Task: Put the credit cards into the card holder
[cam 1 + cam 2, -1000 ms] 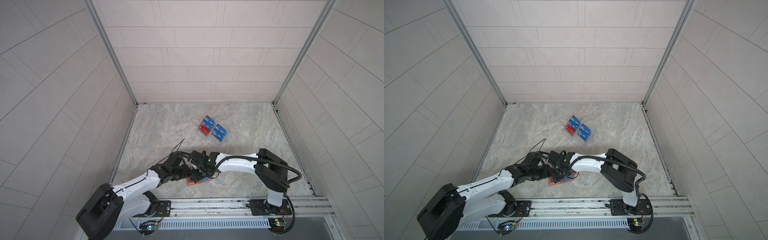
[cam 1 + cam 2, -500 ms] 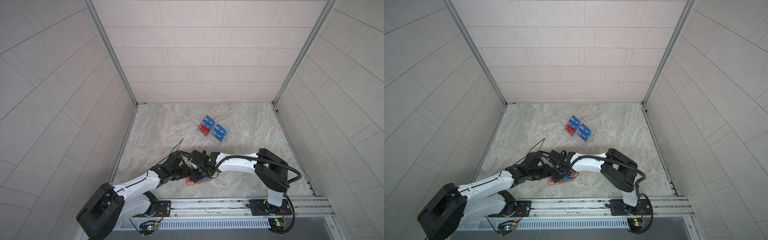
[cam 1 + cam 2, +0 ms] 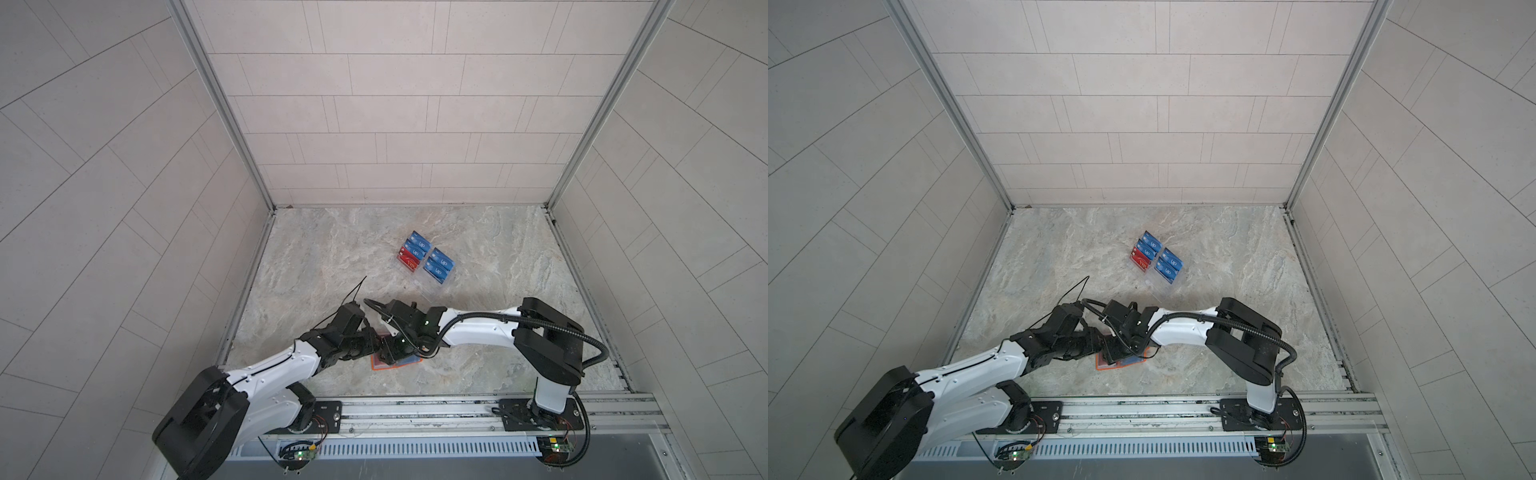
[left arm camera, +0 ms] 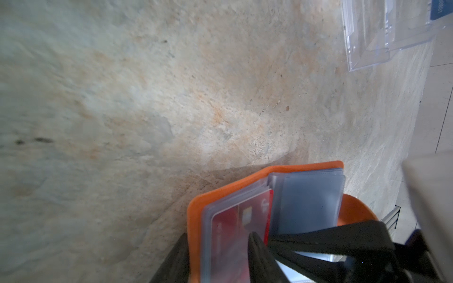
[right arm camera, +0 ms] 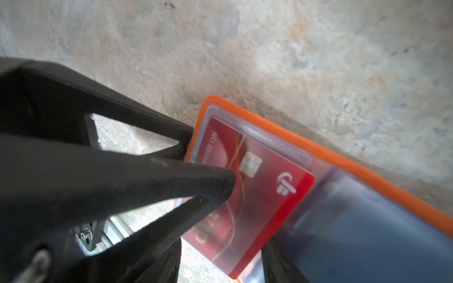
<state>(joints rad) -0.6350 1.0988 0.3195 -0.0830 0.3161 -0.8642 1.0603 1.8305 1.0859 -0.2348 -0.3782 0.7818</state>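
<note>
The orange card holder (image 3: 375, 366) (image 3: 1098, 366) lies open near the table's front; both grippers hide most of it in both top views. My left gripper (image 4: 218, 245) (image 3: 380, 347) is partly open over its left flap (image 5: 257, 111), one finger at the orange outer edge and the other pressing on the sleeve. A red credit card (image 5: 264, 196) (image 4: 228, 227) sits in that clear sleeve, with a strip of its long edge still outside. My right gripper (image 5: 224, 264) (image 3: 395, 353) is open, and the card's near corner lies between its fingers. The right-hand sleeves (image 5: 355, 220) look bluish grey.
A clear acrylic tiered stand (image 3: 432, 291) (image 3: 1163, 291) (image 4: 367, 31) stands farther back, right of centre. It holds several blue VIP cards (image 3: 438, 264) and a red one (image 3: 409, 259). Tiled walls close in the marble table on three sides, and the rail (image 3: 415, 411) runs along the front.
</note>
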